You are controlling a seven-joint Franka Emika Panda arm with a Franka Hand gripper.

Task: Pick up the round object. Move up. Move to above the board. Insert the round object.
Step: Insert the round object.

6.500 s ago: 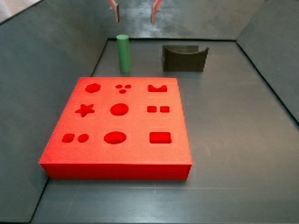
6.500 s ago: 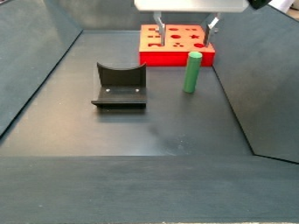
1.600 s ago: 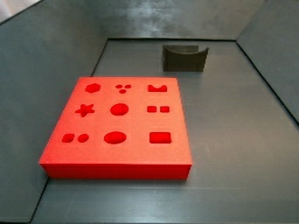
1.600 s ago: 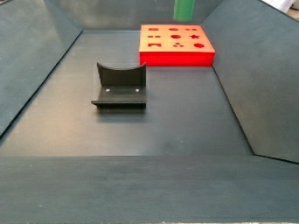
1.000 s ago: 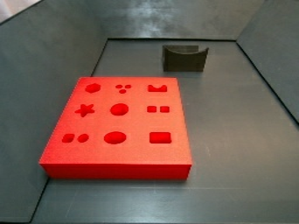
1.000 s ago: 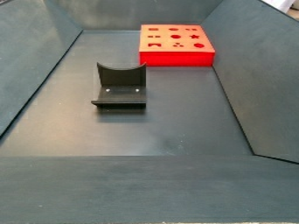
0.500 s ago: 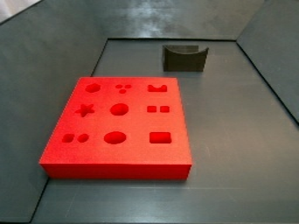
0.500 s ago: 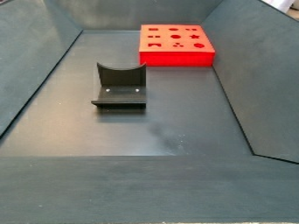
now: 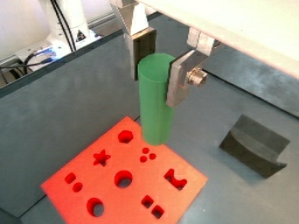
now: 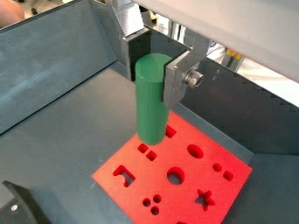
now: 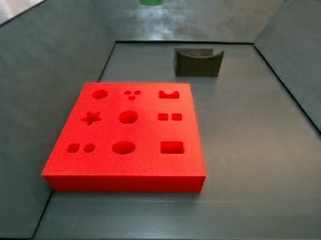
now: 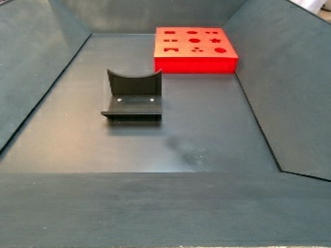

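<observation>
Since a second earlier a green tip had appeared at the upper edge of a side view | gripper (image 9: 159, 68) pinched the green peg (image 9: 155, 98) upright – high above the red board (image 9: 122, 175) | peg's lower end clear of the board's cut-outs | dark notched block (image 11: 198, 61) sat beyond the board – untouched

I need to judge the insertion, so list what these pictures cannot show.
- Gripper: out of frame above both side views; it shows only in the wrist views, shut on the peg.
- Peg: in a side view only a green sliver shows, cut by the top edge.
- Peg's lower end: which hole of the board it is over cannot be told.
- Fixture: cut by the frame edge in a wrist view.
</observation>
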